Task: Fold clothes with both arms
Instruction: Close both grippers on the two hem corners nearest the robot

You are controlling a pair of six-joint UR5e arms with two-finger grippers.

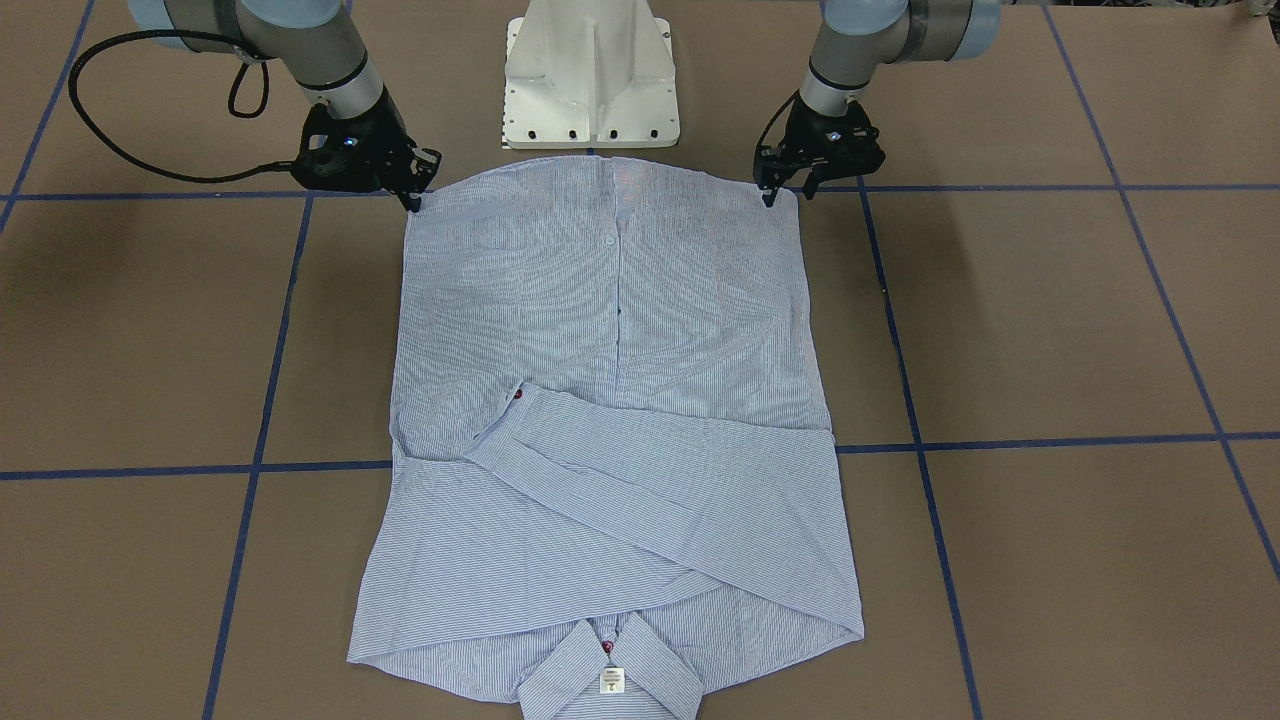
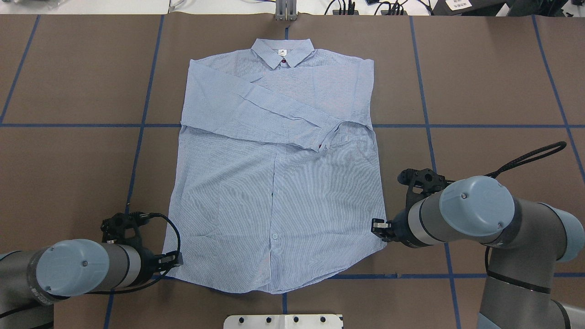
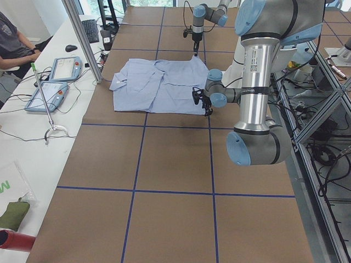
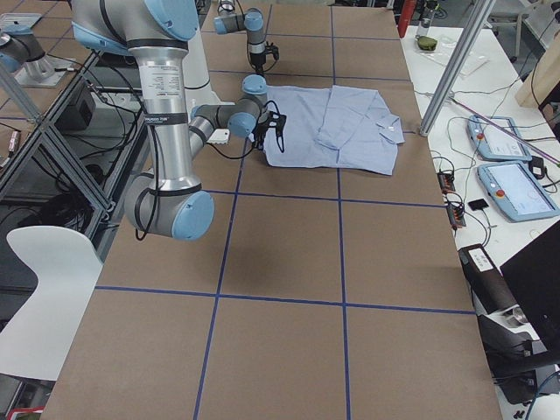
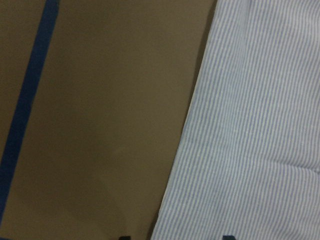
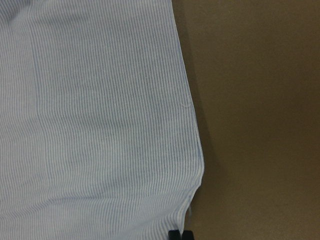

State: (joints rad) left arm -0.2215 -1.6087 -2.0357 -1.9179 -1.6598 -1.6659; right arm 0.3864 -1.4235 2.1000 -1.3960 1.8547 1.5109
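Observation:
The light blue striped shirt (image 2: 274,183) lies flat on the brown table, collar (image 2: 283,51) at the far end and both sleeves crossed over the chest. At the hem's left corner, my left gripper (image 2: 172,261) is open, and in the left wrist view its tips (image 5: 176,238) straddle the shirt's edge (image 5: 260,125). My right gripper (image 2: 377,227) sits at the hem's right corner. In the right wrist view its tips (image 6: 181,234) are closed together on the cloth corner (image 6: 100,125). The front view shows the left gripper (image 1: 787,193) spread and the right gripper (image 1: 413,200) pinched.
The white pedestal base (image 1: 592,80) stands just behind the hem. Blue tape lines (image 2: 141,125) cross the table. A black cable (image 1: 100,120) loops beside the right arm. A side bench holds teach pendants (image 3: 60,68), with a seated person (image 3: 11,44) at it.

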